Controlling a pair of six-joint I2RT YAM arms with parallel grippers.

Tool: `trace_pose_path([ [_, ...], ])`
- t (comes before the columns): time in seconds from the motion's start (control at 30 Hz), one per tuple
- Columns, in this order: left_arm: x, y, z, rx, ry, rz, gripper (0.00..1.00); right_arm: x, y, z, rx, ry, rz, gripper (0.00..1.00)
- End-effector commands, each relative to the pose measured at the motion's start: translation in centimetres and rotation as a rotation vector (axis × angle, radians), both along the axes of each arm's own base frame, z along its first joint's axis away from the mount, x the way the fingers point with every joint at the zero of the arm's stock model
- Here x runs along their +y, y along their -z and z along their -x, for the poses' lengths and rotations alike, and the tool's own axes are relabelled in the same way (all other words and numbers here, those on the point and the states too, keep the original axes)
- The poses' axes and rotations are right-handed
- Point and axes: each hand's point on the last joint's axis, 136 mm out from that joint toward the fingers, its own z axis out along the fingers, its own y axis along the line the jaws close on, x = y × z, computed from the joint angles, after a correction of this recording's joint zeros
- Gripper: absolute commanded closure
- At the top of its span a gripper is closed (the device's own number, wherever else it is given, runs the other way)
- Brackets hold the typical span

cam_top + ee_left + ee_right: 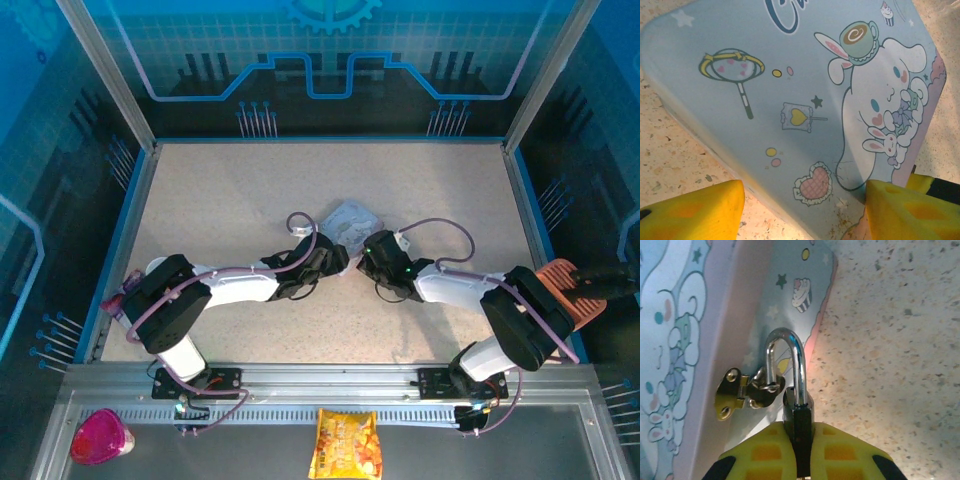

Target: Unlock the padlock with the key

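The pale blue cartoon-printed tin (pixel 350 218) lies mid-table. The tiny padlock (pixel 799 365) hangs by its silvery shackle from the ring of the brass hasp (pixel 732 395) on the tin's (pixel 670 340) side. My right gripper (pixel 802 440) (pixel 367 252) is shut on the padlock's narrow dark body just below the shackle. The key is hidden. Whether the shackle's short leg sits in the body I cannot tell. My left gripper (pixel 805 200) (pixel 335 260) straddles a corner of the tin's lid (pixel 790 75), one yellow finger (pixel 695 210) against its side wall and the other against the opposite edge.
A raised blue rim (pixel 125 240) borders the speckled table. Off the table lie a yellow snack packet (pixel 345 445) on the near rail, a pink object (pixel 100 437) at the near left and an orange-brown object (pixel 570 290) on the right. Both arms meet at the tin.
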Motion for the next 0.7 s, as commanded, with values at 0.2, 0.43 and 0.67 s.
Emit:
trace_pose_path([
  [0.2, 3.1, 5.3, 2.7, 0.157, 0.004, -0.199, 0.35, -3.7, 2.2, -0.3, 0.066, -0.009, 0.255, 1.0],
  [0.43, 2.9, 5.3, 2.6, 0.161, 0.007, -0.198, 0.36, -4.0, 2.9, -1.3, 0.049, -0.025, 0.232, 1.0],
  [0.67, 2.7, 5.6, 2.7, 0.168, 0.008, -0.193, 0.36, -2.9, 0.5, -2.6, 0.019, 0.001, 0.106, 1.0],
])
